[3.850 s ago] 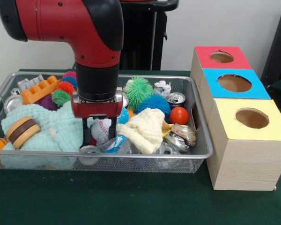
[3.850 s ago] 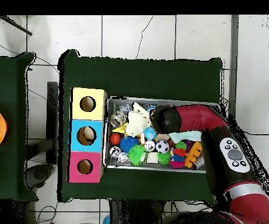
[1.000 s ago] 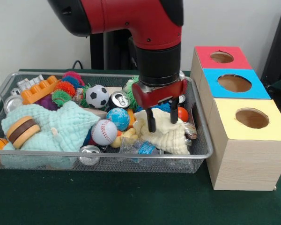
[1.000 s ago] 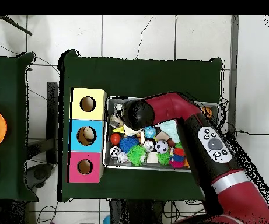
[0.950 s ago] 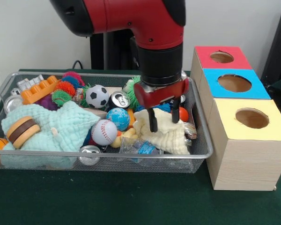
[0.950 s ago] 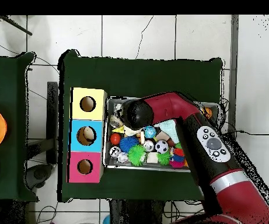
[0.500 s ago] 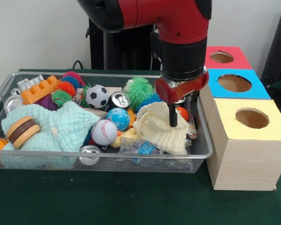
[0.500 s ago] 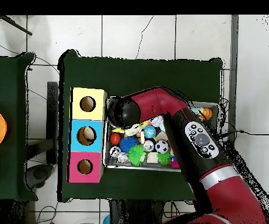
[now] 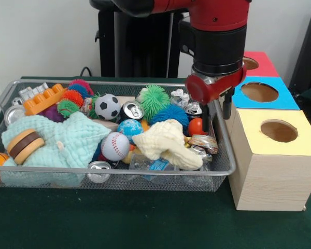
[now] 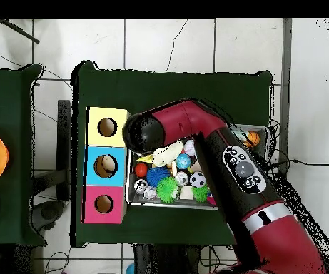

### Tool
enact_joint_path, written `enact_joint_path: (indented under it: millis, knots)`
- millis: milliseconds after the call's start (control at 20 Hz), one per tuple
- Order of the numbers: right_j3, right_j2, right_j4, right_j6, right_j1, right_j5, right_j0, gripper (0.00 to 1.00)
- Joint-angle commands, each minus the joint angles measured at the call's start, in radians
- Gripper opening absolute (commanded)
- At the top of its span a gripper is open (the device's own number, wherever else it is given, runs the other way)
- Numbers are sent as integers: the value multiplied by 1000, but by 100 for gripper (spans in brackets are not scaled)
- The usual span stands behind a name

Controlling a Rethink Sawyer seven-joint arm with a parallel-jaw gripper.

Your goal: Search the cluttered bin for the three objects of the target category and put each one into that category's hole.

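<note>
Risen from the cream cloth [image 9: 166, 142], the gripper [image 9: 216, 110] now hangs spread and apparently empty at the mesh bin [image 9: 224, 155]'s end beside the yellow box [image 9: 273, 155]. No target is secured; the search must resume among the balls and cans.

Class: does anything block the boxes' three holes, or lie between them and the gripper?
Nothing visible does: the red hole, blue hole and yellow hole are uncovered, and the open gripper hangs beside the boxes.

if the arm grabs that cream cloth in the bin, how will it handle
The cream cloth lies crumpled and draped over other items, so it likely hangs floppy and light. Its folds touch the crushed can, so lifting may drag neighbours.
</note>
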Motion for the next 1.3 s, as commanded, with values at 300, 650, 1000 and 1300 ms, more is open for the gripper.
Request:
enact_joint_path:
  millis: [300,650,1000,1300]
  knots:
    - [-146,75,-8,-469,3,275,-2,100]
    - [-223,74,-32,-521,51,305,30,100]
    - [-331,60,-36,-572,106,321,65,100]
    - [-377,56,-25,-623,116,343,72,100]
